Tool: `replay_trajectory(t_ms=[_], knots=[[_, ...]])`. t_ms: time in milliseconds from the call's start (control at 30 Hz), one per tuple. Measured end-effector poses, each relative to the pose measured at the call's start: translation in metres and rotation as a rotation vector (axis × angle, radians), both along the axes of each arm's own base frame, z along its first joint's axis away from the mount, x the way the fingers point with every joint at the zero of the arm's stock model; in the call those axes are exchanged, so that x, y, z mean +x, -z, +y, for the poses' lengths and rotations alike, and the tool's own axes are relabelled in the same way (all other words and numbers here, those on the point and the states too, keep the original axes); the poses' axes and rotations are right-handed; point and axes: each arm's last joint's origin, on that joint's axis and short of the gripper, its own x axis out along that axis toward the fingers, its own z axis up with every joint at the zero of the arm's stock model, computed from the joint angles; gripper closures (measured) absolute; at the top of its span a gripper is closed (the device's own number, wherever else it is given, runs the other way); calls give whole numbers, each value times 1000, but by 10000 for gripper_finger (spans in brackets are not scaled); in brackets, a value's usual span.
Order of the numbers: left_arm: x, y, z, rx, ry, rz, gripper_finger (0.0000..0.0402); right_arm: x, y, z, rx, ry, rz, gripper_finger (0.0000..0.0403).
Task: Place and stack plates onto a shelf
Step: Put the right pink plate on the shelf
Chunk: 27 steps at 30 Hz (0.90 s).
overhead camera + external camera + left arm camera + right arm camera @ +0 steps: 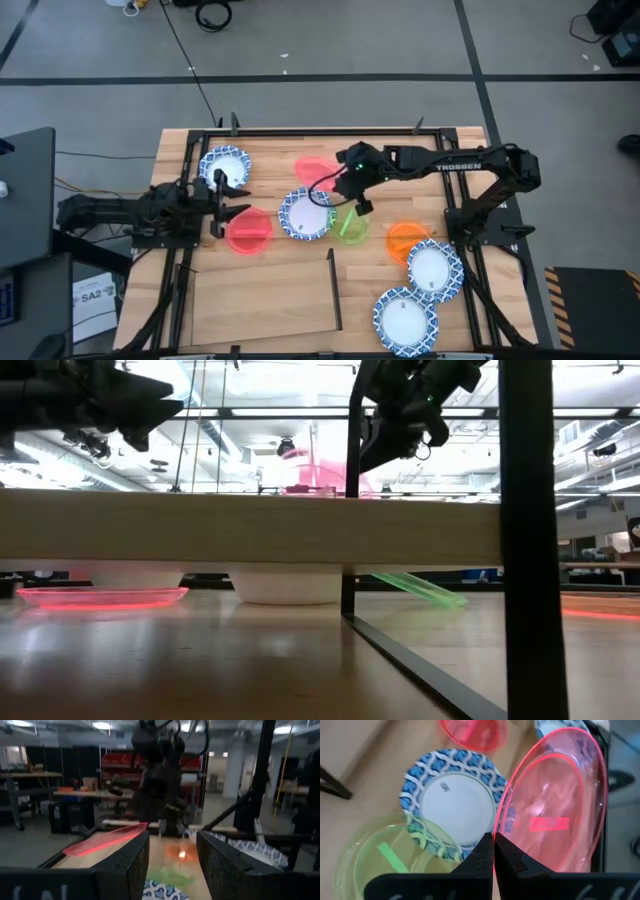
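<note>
**Right arm lifts a red plate above the counter's middle**

At the left edge of the counter (180, 300), the left gripper (232, 200) hovers with its jaws apart, holding nothing. It sits between a blue-and-white plate (225, 165) toward the far left corner and a flat red plate (248, 231) just on its near side.

At the centre, the right gripper (492, 851) has its jaws together, clamped on the rim of a second red plate (555, 805), which hangs tilted and clear of the counter. Below it lies another blue-and-white plate (304, 215), with a green plate (351, 226) leaning against its right edge, one side raised.

Further right, an orange plate (403, 240) rests flat, overlapped on its near side by a third blue-and-white plate (435, 270). A fourth patterned plate (405, 320) lies nearest, close to the counter's near right edge.

The shelf (265, 295), a pale panel with a black bar (333, 290) along its right edge, occupies the near left part of the counter and carries no plates. None of the plates holds anything. Open wood shows along the far edge and between the shelf and the near right plates.
</note>
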Motion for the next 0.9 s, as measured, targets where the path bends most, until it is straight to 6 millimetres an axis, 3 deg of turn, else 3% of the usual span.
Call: replay_trajectory(t_ms=[433, 700, 900], knots=[[69, -50, 1, 47, -3, 219, 230, 4, -1, 25, -60, -140, -14, 395], [110, -61, 2, 146, 10, 410, 230, 4, -1, 33, -60, -165, -15, 395], [130, -62, 2, 147, 20, 537, 230, 5, -1, 37, -60, -175, -15, 395]])
